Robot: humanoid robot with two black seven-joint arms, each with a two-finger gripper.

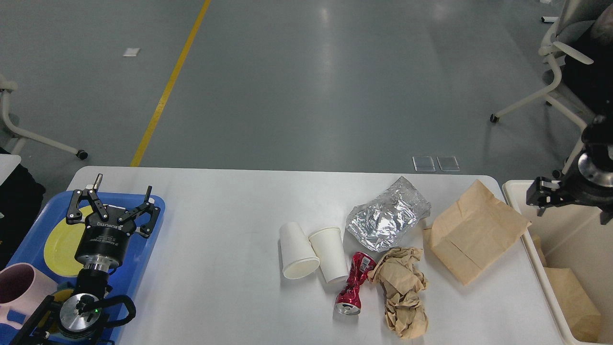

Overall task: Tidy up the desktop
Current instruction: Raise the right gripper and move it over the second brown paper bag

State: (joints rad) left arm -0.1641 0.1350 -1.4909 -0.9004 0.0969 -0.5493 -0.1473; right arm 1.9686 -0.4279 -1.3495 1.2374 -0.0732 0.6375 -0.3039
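Note:
The white desktop [215,239] carries litter right of centre: two white paper cups [299,251] on their sides, a crushed red can [352,285], a crumpled brown paper wad [402,292], a silver foil bag [388,220] and a flat brown paper bag [471,232]. My left gripper [115,201] hovers open and empty over the blue tray [153,206] at the left. Over the far left corner of the cream bin [536,258], my right gripper [543,197] shows as a dark shape. Its fingers cannot be told apart.
The blue tray holds a yellow plate [60,242] and a pink mug [19,287]. A folded brown paper piece [572,297] lies inside the cream bin. Rolling chairs [560,72] stand on the grey floor beyond the table.

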